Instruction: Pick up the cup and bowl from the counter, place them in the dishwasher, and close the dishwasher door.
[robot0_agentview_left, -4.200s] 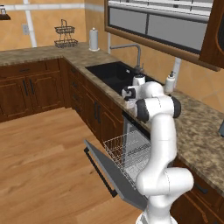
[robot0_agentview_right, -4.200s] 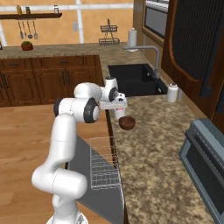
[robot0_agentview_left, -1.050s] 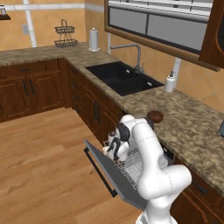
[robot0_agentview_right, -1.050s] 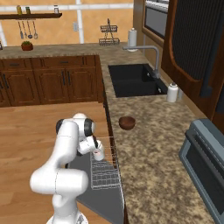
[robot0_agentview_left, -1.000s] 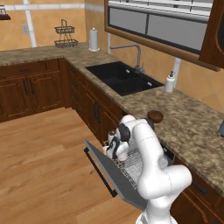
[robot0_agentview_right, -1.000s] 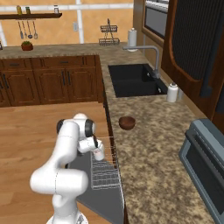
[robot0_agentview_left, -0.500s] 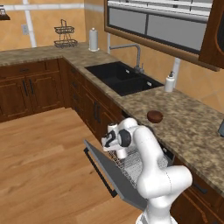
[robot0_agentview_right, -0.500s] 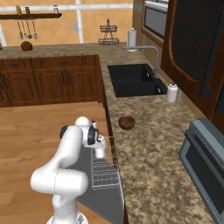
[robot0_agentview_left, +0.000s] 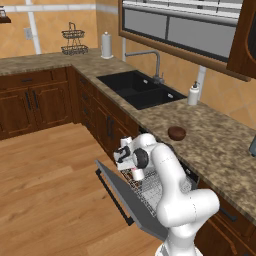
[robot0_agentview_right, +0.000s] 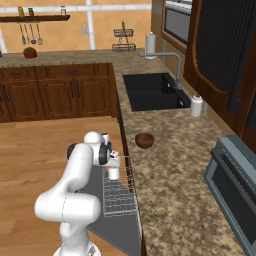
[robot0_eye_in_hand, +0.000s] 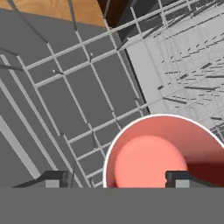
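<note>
The white cup (robot0_eye_in_hand: 162, 153), pink-red inside, stands upright in the dishwasher's white wire rack (robot0_eye_in_hand: 83, 87). My gripper (robot0_eye_in_hand: 116, 179) hovers just above it, open, with its left rim between the spread fingers and touching neither. The base views show the cup (robot0_agentview_left: 137, 175) (robot0_agentview_right: 114, 174) below the gripper (robot0_agentview_left: 133, 167) (robot0_agentview_right: 113, 164), over the lowered dishwasher door (robot0_agentview_left: 117, 192) (robot0_agentview_right: 120, 232). The dark reddish-brown bowl (robot0_agentview_left: 176, 133) (robot0_agentview_right: 144, 140) sits on the granite counter (robot0_agentview_left: 215, 150) (robot0_agentview_right: 165, 175), past the dishwasher.
A black sink (robot0_agentview_left: 137, 90) (robot0_agentview_right: 150, 92) with a tall faucet lies further along the counter, with a white soap dispenser (robot0_agentview_left: 193, 94) (robot0_agentview_right: 196, 106) beside it. A grey microwave (robot0_agentview_right: 235, 185) stands at the right. Wooden floor (robot0_agentview_left: 50, 190) lies open beside the door.
My fingers have spread from shut to wide and let go of the cup's rim. The cup stays in the rack. The hand has shifted slightly.
</note>
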